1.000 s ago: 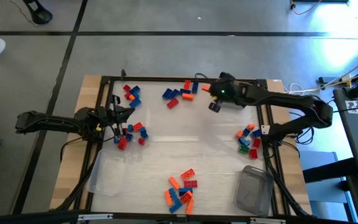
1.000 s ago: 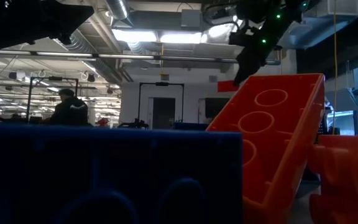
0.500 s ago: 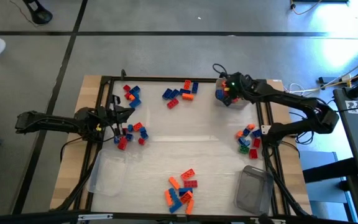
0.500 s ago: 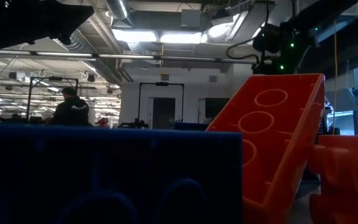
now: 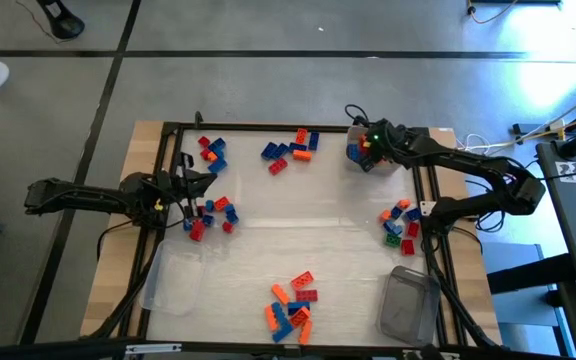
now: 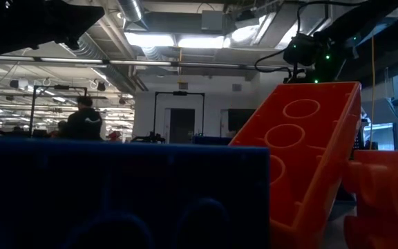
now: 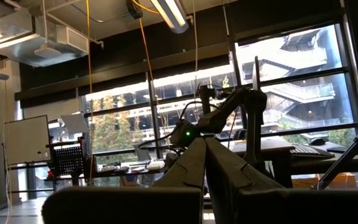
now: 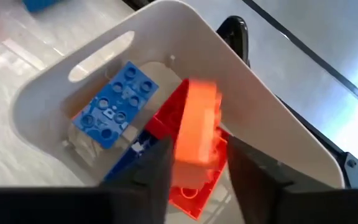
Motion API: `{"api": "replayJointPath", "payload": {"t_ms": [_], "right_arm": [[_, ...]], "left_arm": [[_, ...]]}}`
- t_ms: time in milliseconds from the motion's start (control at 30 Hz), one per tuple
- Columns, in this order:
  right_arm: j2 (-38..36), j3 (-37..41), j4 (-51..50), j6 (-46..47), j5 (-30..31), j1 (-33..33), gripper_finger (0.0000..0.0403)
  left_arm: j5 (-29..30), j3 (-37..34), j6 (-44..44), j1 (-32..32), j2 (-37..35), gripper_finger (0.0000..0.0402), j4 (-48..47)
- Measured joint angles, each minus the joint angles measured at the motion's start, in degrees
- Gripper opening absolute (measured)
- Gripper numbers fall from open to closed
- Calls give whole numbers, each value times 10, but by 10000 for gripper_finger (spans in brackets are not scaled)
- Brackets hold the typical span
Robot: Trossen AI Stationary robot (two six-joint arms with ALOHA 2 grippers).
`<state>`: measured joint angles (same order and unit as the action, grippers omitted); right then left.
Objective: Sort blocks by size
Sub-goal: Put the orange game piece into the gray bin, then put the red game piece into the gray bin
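Observation:
My right gripper (image 8: 199,165) hangs open over a white tub (image 8: 185,25) at the table's far right (image 5: 366,150), fingers slanting down into it. An orange block (image 8: 197,121) shows blurred in the gap between the fingertips, above a blue block (image 8: 114,102) and a red block (image 8: 173,112) lying in the tub. My left gripper (image 7: 207,155) is shut on nothing at the table's left edge (image 5: 208,185), pointing slightly upward. Other blocks lie in heaps on the table (image 5: 290,148) (image 5: 211,212) (image 5: 400,222) (image 5: 293,305).
One clear tub (image 5: 178,280) stands near left and another (image 5: 408,305) near right. A black frame (image 5: 268,127) runs around the work area. Close to the low camera lie a big orange block (image 6: 309,152) and a blue one (image 6: 116,194). A person (image 6: 85,121) stands far back in the room.
My right gripper has carried an orange block from the table's far middle toward the far right corner, sinking and rolling its wrist, and now stands over the white tub. The left arm has kept still.

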<state>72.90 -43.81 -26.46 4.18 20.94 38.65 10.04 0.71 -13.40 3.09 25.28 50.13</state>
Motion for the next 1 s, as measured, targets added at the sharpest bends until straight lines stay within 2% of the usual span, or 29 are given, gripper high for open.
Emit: {"api": "replayJointPath", "payload": {"t_ms": [167,333,433,600,733,1000], "right_arm": [[-3,-30,-71,-9,5,-1,224],[-63,-45,-73,0,-18,-37,256],[-109,-46,-55,6,-39,-83,263],[-163,-26,-13,19,-41,-167,264],[-179,5,41,19,-38,-220,264],[-180,84,196,-2,-36,-287,264]], "left_arm": [[0,0,-1,0,0,0,0],[0,9,-1,0,7,0,-7],[5,35,-1,1,31,0,-38],[40,91,9,13,109,0,-90],[47,130,29,35,185,0,-103],[48,231,57,74,319,0,-209]]}}
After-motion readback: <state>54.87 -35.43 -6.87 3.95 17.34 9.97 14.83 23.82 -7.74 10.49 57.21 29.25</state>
